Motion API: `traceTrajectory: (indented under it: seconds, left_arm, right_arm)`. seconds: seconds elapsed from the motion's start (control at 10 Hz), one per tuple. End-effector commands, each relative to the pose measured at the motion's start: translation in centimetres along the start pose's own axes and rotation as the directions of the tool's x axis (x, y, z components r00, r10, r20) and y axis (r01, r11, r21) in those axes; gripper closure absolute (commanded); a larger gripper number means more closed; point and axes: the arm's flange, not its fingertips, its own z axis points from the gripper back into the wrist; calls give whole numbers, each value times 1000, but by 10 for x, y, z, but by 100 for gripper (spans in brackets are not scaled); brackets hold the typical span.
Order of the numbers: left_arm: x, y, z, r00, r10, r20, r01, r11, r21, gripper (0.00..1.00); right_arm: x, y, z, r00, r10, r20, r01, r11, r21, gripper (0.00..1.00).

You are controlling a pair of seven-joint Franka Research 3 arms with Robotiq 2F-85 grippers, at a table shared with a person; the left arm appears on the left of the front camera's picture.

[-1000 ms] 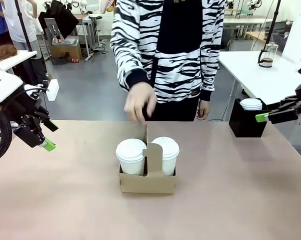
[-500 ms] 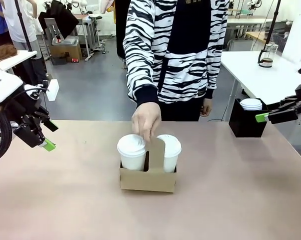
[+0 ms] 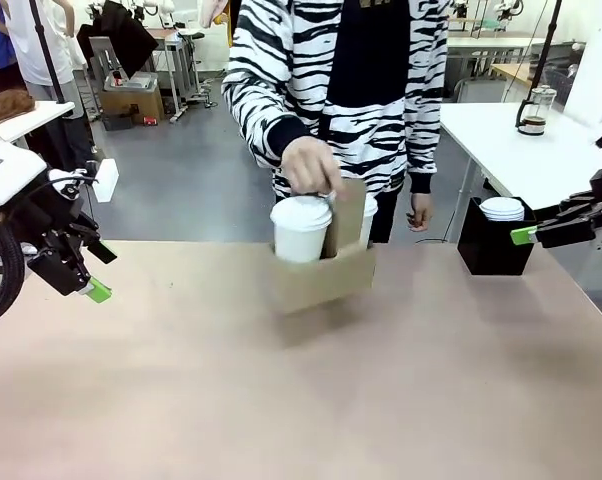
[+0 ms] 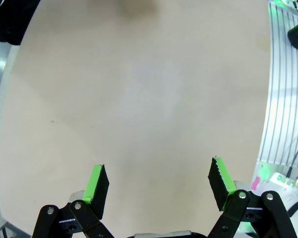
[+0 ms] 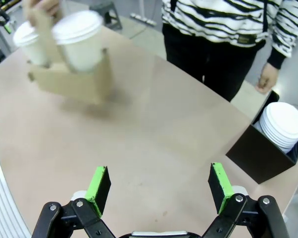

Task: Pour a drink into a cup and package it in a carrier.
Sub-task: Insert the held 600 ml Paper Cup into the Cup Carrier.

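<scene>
Person's hand [image 3: 309, 165] lifts loaded carrier [image 3: 321, 275], seemingly tilted; I keep left claw [image 4: 159, 186] and right claw [image 5: 159, 186] spread, clear.

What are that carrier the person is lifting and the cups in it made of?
The carrier looks like plain brown cardboard: matte, flat folded panels with cut edges. The cups seem to be white paper, matte and smooth, and their lids look like thin white plastic with a moulded rim, though motion blur leaves this uncertain.

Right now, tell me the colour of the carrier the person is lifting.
Plain brown cardboard; the carrier shows best in the front view.
</scene>
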Motion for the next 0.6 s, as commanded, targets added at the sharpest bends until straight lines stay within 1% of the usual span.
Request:
traceTrajectory:
  seconds: [0.0, 0.5]
  left_arm:
    - [0, -1, 0, 1000, -2, 17, 2, 1000, -8, 0]
    - [0, -1, 0, 1000, -2, 17, 2, 1000, -8, 0]
  right_arm:
    - [0, 0, 0, 1000, 0, 5, 0, 1000, -11, 0]
    - [0, 0, 0, 1000, 0, 5, 0, 1000, -11, 0]
